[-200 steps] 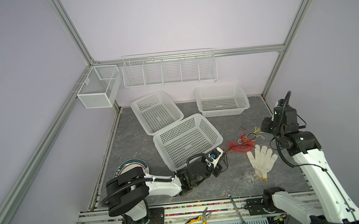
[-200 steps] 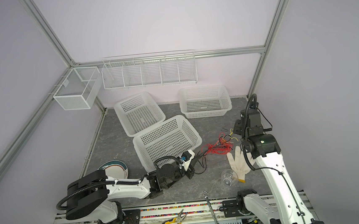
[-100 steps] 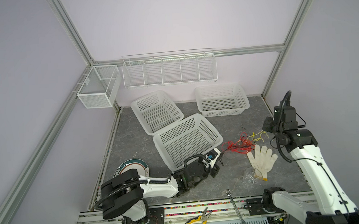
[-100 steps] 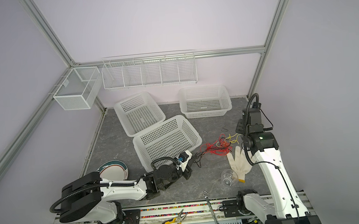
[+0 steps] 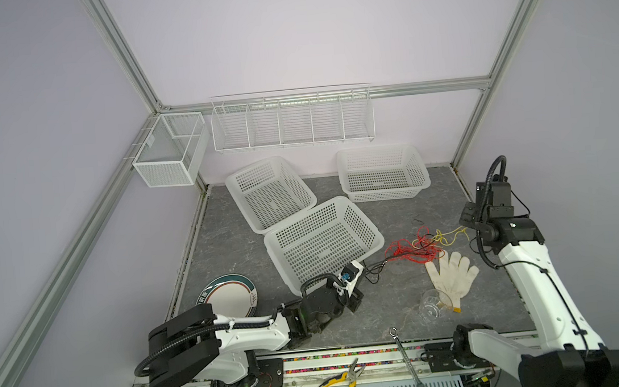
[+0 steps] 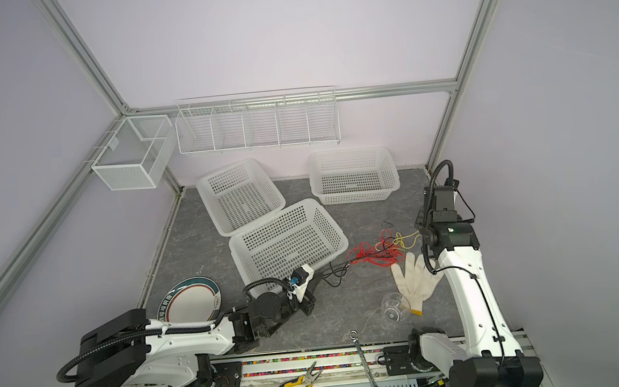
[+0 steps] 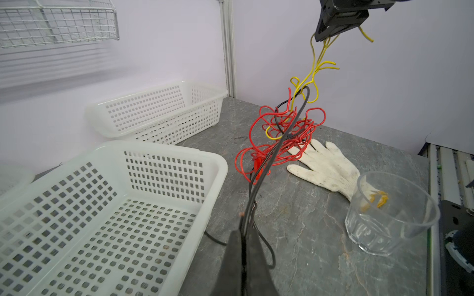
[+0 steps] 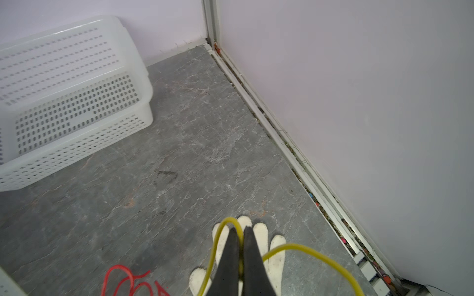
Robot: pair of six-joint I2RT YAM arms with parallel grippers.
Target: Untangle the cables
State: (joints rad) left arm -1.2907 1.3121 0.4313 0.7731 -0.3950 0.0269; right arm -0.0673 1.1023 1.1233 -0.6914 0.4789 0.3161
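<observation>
Starting at the near edge, we find yellow-handled pliers [image 5: 336, 383] and a wrench [image 5: 408, 360] lying on the front rail, off the grey table [image 5: 229, 246]. Just past that edge the left gripper [image 7: 243, 232] sits low at the near corner of the nearest basket [image 5: 361, 226]. Its fingers are pressed together on the black cable [image 7: 275, 155], which runs fairly straight from the tips up into the tangle. To its left a plate [image 5: 229, 297] lies close to the table's left edge. To its right a stretch of bare table reaches a clear glass cup [image 5: 432, 304], set just beside the cuff of a white glove [image 5: 452, 275].

Farther in, the cables [image 6: 377, 253] are bunched on the right half of the table, between the nearest basket and the right arm. The red cable [image 5: 415, 257] lies in many loops (its lower loops reach the glove's fingertips), with black threaded through it. The yellow cable [image 8: 295, 245] rises from the top of the knot. The right gripper [image 8: 239, 229] is raised above the table near the right edge, closed tight on that yellow cable. Beyond it we see open grey surface running to the right rear corner and the far basket [image 5: 417, 167]. A third basket [image 5: 302, 187] touches the nearest one's far rim. On the walls behind hang a wire rack [image 5: 293, 122] and a mesh box [image 5: 169, 152].
</observation>
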